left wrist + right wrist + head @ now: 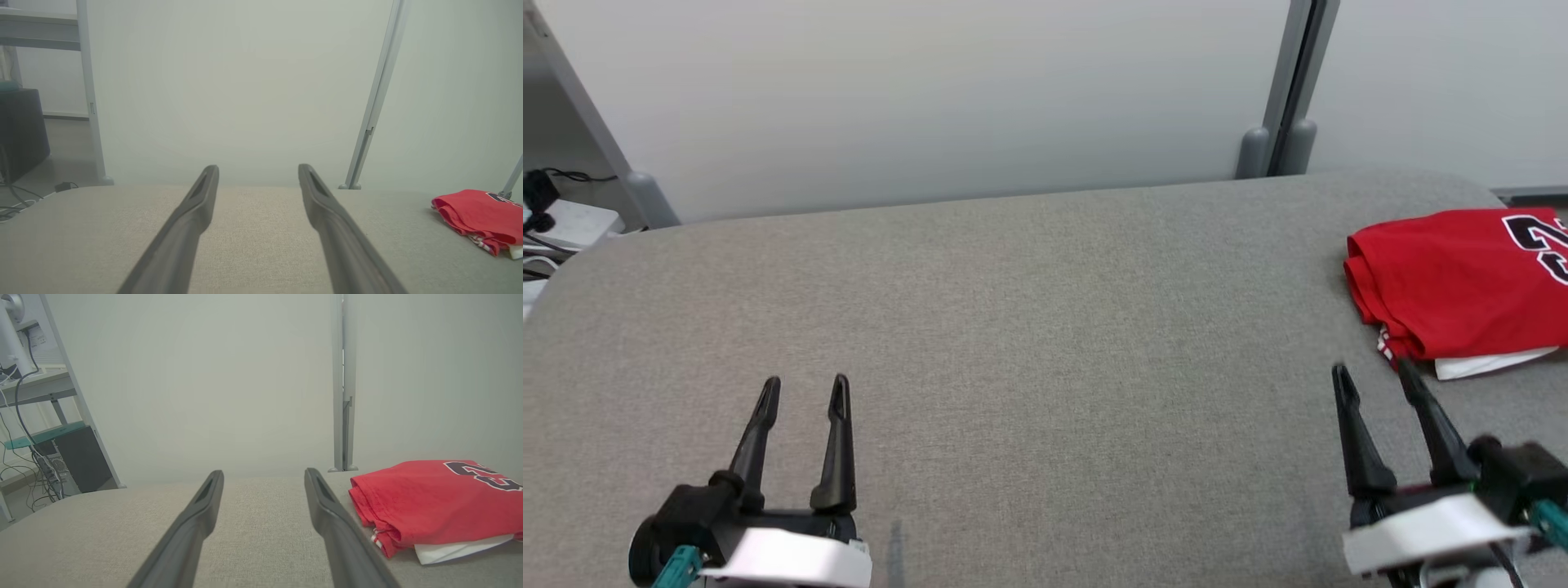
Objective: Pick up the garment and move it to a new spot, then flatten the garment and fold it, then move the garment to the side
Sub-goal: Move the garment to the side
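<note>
The folded red garment (pixel 1454 282) lies at the right end of the grey table (pixel 1045 327), just ahead of and to the right of the right gripper (pixel 1372 371). That gripper's jaws are spread with nothing between them, its outer fingertip close beside the garment's near corner. The left gripper (pixel 806 381), jaws also apart and empty, hovers well away from the garment at the table's left.

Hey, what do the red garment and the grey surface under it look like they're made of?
The folded red garment looks like soft knit cloth, matte, with limp creased edges. The grey table covering is apparently woven fabric, matte, with a fine heathered weave.
</note>
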You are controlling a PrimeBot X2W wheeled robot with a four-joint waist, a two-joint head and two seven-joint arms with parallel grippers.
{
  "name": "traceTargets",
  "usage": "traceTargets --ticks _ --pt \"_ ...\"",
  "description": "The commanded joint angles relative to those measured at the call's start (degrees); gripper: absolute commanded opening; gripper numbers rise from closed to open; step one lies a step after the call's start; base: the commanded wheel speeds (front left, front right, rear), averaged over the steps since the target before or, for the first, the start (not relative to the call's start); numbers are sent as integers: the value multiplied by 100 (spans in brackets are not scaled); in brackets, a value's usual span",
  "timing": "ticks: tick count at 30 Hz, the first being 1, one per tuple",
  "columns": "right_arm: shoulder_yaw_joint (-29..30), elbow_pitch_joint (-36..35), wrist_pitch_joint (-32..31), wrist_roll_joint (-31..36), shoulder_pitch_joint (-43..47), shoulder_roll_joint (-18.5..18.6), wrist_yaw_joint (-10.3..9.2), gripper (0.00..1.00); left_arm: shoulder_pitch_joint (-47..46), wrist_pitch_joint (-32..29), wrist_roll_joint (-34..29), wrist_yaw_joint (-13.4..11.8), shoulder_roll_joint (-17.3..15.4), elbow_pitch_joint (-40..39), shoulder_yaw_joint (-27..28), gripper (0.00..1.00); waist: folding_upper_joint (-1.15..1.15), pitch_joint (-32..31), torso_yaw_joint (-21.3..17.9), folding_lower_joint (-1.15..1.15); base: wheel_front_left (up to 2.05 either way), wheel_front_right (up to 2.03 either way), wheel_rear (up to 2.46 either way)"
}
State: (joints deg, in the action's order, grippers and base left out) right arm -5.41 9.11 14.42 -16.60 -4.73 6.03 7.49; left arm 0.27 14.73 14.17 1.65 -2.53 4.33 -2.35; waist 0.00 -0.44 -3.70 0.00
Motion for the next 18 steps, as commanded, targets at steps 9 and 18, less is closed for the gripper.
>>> traceTargets --ticks 9,18 --pt "209 -610 58 172 925 -145 0 100 528 27 -276 -103 -35 -267 237 100 0 -341 194 0 0 0 0" --pt "-33 -742 58 59 1062 -87 0 100 716 27 -158 -179 -35 -228 225 100 0 -463 219 0 0 0 0"
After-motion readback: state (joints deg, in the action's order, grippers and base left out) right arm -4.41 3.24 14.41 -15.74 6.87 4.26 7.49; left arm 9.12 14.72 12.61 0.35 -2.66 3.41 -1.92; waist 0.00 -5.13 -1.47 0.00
